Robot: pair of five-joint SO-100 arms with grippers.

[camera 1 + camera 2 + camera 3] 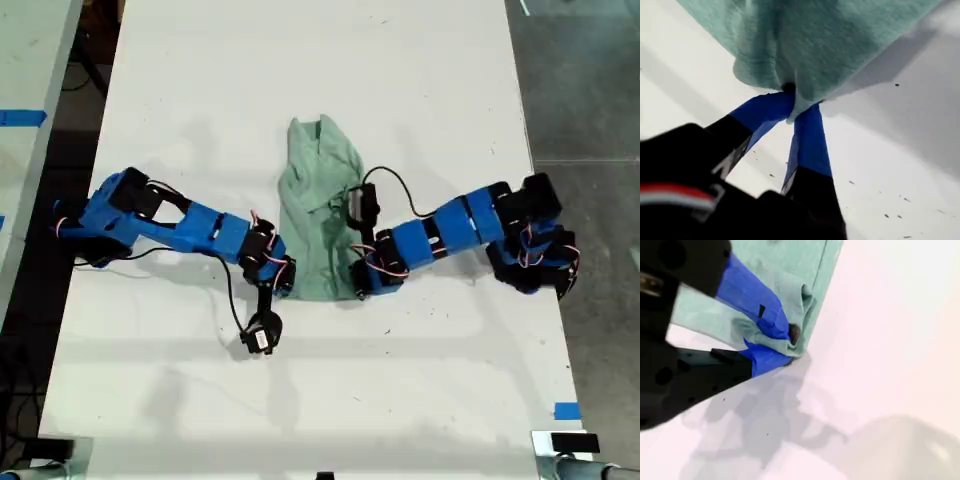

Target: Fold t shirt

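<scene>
T shirt lies wrinkled mid-table, between my two arms. My first gripper is pinched onto a hem corner. My second gripper is clamped on another corner, cloth bunched between the blue fingers.

White table. t shirt pale mint, wrinkled, bunched into narrow strip. One arm enters from exterior view's left; one gripper touching hem corner of t shirt. Other arm enters from exterior view's right; other gripper at opposite hem corner. Hem between both grippers, rest of garment extending away from them. Both jaws shut on cloth. Black camera just beside one gripper, cable attached.
</scene>
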